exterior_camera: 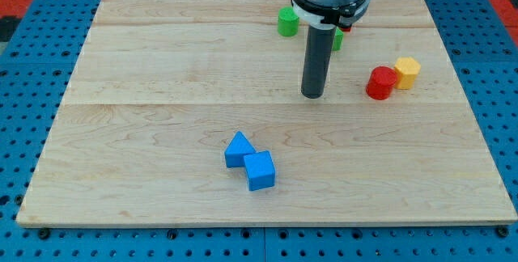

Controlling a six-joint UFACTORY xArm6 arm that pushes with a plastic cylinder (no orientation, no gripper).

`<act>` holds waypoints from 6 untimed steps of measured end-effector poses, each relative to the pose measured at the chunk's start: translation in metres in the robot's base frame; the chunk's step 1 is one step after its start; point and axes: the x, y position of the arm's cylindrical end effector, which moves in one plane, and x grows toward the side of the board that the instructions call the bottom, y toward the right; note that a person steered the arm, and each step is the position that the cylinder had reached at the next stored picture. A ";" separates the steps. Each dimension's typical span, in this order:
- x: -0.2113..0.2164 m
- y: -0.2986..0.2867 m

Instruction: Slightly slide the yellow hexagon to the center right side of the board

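The yellow hexagon (407, 72) sits on the wooden board (162, 68) at the view's right, a little above mid-height. A red cylinder (380, 82) touches it on its left. My tip (312, 95) rests on the board to the left of the red cylinder, about a hand's width from the yellow hexagon, touching no block.
A green block (287, 21) stands near the top edge, left of the rod. Another green block (337, 40) and a bit of red show behind the rod. A blue triangle (238, 149) and a blue cube (260, 171) touch each other at lower centre.
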 end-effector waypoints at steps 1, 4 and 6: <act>-0.002 0.004; -0.053 0.133; -0.040 0.162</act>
